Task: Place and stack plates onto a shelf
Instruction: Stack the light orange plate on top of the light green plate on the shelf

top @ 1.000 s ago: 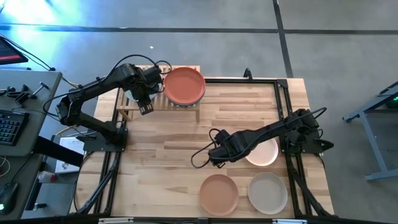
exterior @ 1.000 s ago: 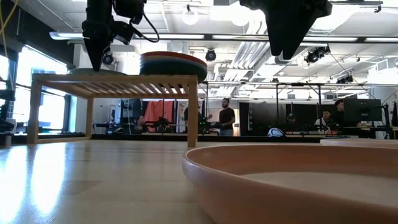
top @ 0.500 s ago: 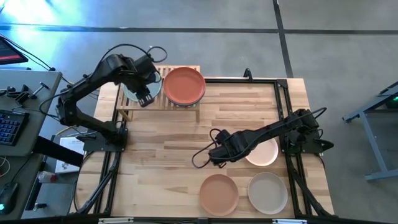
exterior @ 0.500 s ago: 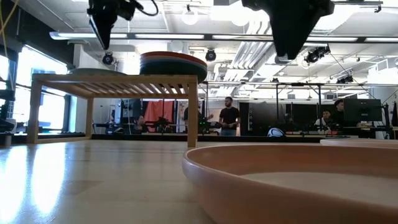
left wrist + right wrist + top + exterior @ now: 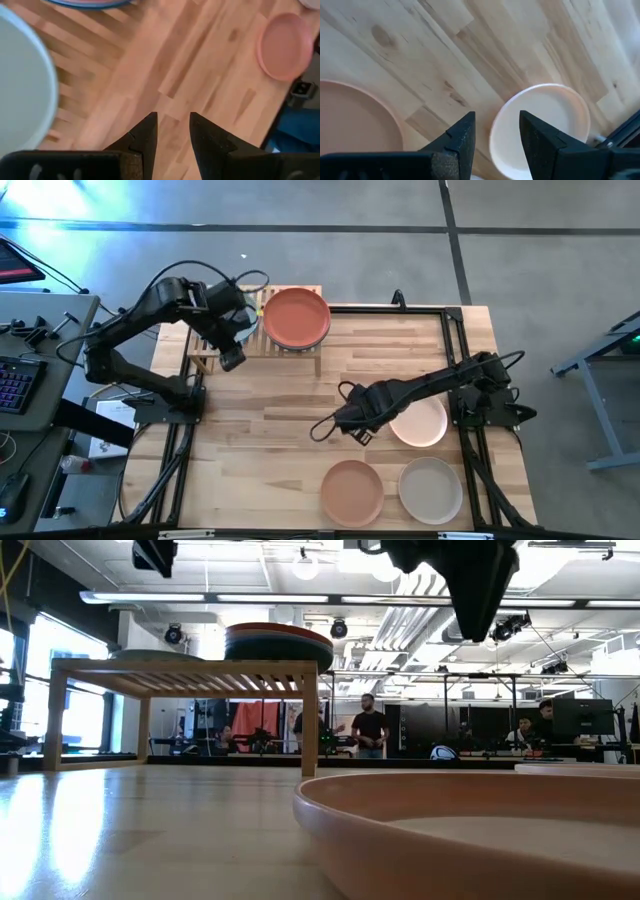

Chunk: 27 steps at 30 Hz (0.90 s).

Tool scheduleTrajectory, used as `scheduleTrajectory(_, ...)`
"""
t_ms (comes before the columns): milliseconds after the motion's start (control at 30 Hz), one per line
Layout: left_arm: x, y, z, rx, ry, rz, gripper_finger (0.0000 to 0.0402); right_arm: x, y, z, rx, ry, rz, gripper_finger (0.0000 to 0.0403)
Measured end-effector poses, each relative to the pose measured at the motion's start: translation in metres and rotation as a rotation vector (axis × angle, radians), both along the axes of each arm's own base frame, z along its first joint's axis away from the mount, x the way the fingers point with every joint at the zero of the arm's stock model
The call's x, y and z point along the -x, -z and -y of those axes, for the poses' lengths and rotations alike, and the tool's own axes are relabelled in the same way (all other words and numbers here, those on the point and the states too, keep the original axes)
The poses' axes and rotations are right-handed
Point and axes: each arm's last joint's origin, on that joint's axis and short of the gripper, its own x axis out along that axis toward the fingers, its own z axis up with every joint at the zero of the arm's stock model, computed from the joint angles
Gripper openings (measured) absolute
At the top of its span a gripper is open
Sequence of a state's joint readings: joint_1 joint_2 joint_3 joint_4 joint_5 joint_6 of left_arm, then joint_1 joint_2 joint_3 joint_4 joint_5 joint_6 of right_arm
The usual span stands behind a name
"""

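Shelf (image 5: 262, 340) sits at the far left of the table (image 5: 300, 420). On its right half, a stack of plates topped by the terracotta red plate (image 5: 296, 317); low view shows the stack (image 5: 278, 642) several plates deep. On its left half, a single pale sage green plate (image 5: 22, 85), mostly hidden under the left arm from above.

Left claw (image 5: 232, 356) hangs above the shelf's near left edge, fingers (image 5: 145, 137) parted, nothing between them.

Right claw (image 5: 358, 428) hovers over bare table mid-right, just beside the peach plate (image 5: 420, 423), fingers (image 5: 462, 137) apart, holding nothing.

Three plates lie flat on the table: the peach one, a tan-orange plate (image 5: 352, 491) at the near edge, and a beige plate (image 5: 431, 489) beside it.

People stand in the room beyond.
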<state>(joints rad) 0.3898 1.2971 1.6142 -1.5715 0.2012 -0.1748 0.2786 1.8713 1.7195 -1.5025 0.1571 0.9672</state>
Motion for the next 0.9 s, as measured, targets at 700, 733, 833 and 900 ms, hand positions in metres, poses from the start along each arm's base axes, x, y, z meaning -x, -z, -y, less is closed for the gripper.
scheduleTrajectory(700,-0.003,0.002,0.066,0.111,0.021,-0.042,0.0104,-0.013,0.0,0.097,-0.041,-0.154,-0.056,0.0131)
scheduleTrajectory(733,-0.004,0.004,0.067,0.109,0.028,-0.049,0.0104,-0.014,0.0,0.101,-0.042,-0.144,-0.051,0.0131)
scheduleTrajectory(833,-0.004,0.008,0.071,0.089,0.042,-0.07,0.0104,-0.014,0.0,0.107,-0.059,-0.116,-0.044,0.0131)
scheduleTrajectory(900,-0.005,0.013,0.073,0.085,0.034,-0.092,0.0104,-0.014,0.0,0.106,-0.073,-0.099,-0.04,0.0131)
